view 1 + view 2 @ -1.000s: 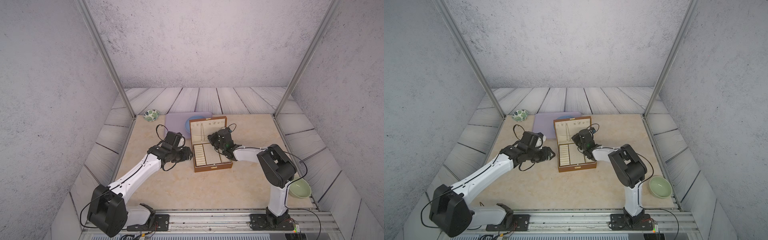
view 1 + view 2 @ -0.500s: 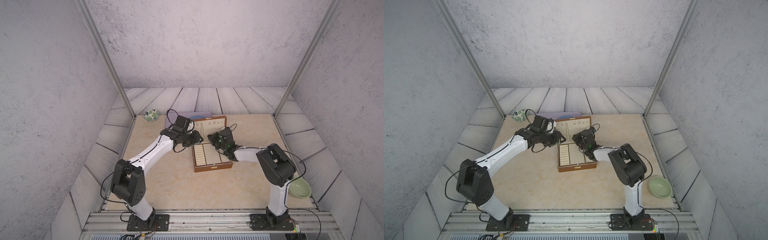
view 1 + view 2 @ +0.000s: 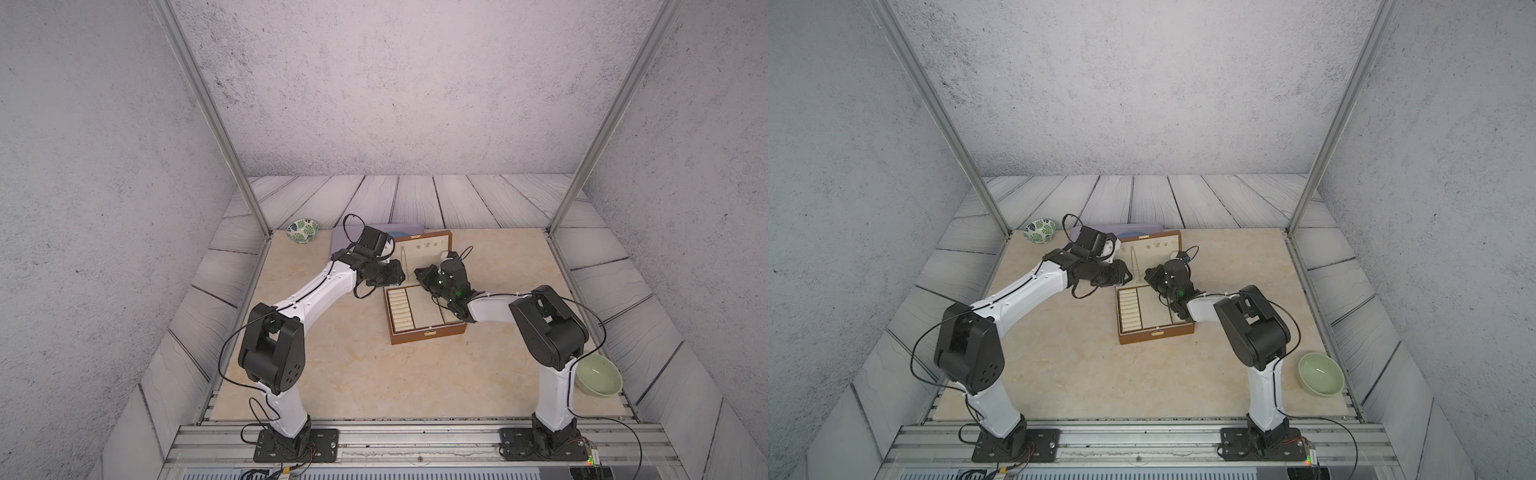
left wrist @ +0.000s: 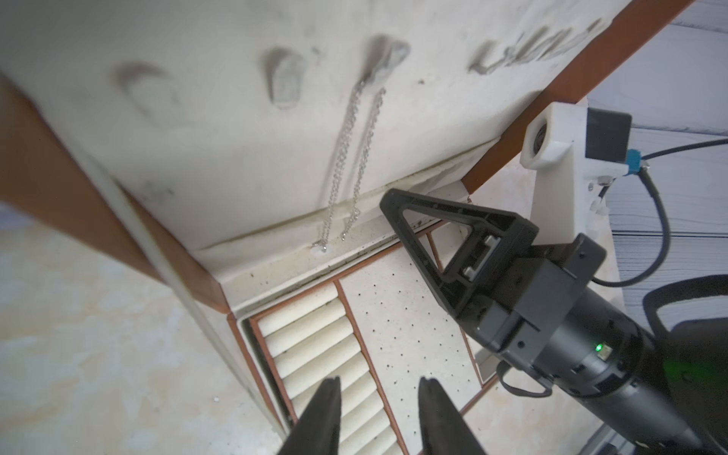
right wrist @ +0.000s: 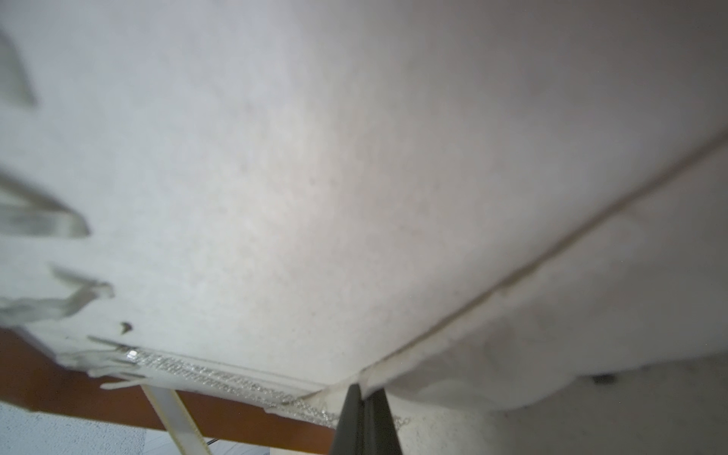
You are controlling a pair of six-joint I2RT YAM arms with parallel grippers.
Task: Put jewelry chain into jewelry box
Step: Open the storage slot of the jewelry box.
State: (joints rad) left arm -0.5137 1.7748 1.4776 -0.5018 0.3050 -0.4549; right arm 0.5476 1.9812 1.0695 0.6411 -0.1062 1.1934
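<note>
Left wrist view shows the jewelry chain (image 4: pixel 354 149) hanging from a hook (image 4: pixel 384 59) on the cream inside of the lid of the jewelry box (image 4: pixel 402 315), at the box's 12 o'clock side. Its two ends lie on the lip of the lid pocket (image 4: pixel 275 252). So I think the job is almost done. What is left may be tucking those ends in and pulling my arms away.

My left pincer (image 4: pixel 380 380) is parted and holds nothing, over the ring rolls (image 4: pixel 315 342). My right pincer (image 4: pixel 392 195) is squeezed tight, its tip just beside the chain ends. I cannot tell if it pinches anything.

The table (image 3: pixel 332 374) is smooth beige stone. A leaf bowl (image 3: pixel 302 231) sits at 11 o'clock and a green bowl (image 3: pixel 598 374) at 4 o'clock. Rough grey walls (image 3: pixel 374 104) stand all around.
</note>
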